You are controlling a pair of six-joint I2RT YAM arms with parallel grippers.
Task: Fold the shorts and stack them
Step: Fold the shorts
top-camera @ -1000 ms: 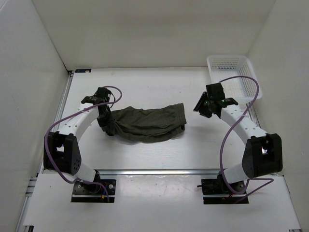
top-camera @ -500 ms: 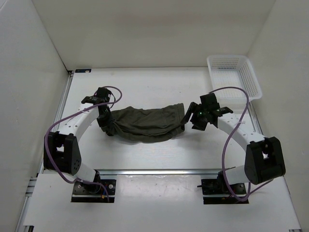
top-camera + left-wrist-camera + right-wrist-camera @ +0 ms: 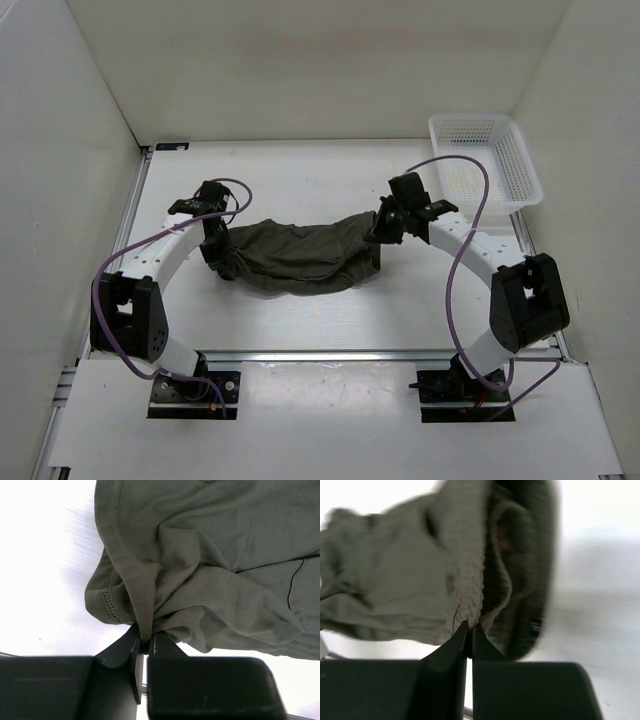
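The top view shows the shorts (image 3: 300,255) bunched across the tabletop (image 3: 300,180) centre; only the wrist views show the pinch points. Since a second ago the right arm (image 3: 455,238) has swung from beside the basket (image 3: 470,119) to the shorts' right end. Left jaws pinch a hemmed fold; right jaws are shut on the gathered edge.

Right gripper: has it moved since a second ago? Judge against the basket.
Yes. The right gripper has moved left in the top view, away from the basket, and now pinches the right end of the shorts.
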